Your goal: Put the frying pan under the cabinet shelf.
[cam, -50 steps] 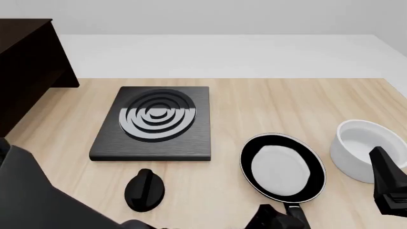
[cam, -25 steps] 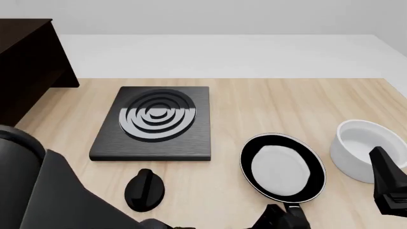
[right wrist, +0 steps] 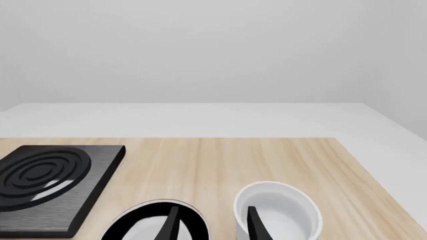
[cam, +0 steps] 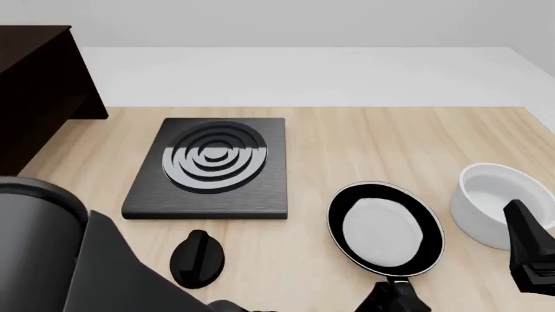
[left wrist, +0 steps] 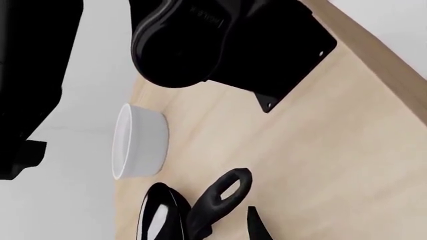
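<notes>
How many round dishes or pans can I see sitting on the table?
2. The frying pan lies near the table's front edge, right of the hotplate. The white bowl stands just right of the pan, by the table's right side. Others may hide behind the arm at lower left.

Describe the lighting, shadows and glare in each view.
Front view: even, soft light, faint shadows; glossy sheen inside the frying pan, bright bands on the hotplate rings; the left arm's dark bulk fills the near-left corner. Left wrist view: sharp, the right arm mostly black silhouette. Right wrist view: flat light, white bowl softly shaded, no blur.
</notes>
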`<state>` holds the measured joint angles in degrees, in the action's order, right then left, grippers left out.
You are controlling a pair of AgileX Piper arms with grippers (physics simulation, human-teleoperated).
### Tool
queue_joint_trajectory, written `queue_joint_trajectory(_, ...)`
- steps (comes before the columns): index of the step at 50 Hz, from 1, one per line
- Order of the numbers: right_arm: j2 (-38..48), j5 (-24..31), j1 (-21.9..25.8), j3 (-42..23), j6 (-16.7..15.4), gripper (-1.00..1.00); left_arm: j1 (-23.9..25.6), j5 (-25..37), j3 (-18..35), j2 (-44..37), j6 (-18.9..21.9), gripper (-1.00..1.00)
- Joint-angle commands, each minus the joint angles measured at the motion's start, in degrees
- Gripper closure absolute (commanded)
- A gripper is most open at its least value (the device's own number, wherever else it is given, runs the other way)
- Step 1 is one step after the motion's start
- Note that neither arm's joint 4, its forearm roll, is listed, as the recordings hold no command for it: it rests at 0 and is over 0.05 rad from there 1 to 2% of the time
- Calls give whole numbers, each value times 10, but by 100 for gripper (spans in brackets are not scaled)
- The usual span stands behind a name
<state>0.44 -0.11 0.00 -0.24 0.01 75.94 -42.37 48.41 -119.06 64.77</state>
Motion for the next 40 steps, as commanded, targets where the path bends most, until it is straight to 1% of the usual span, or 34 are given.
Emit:
queue_joint_trajectory(1, 0, 0, 0, 0, 0, -100, 4, 8, 13, -7, 2, -100)
queue_joint_trajectory(40, 0, 0, 0, 0, 0, -100, 12, 16, 54, -61, -2, -100)
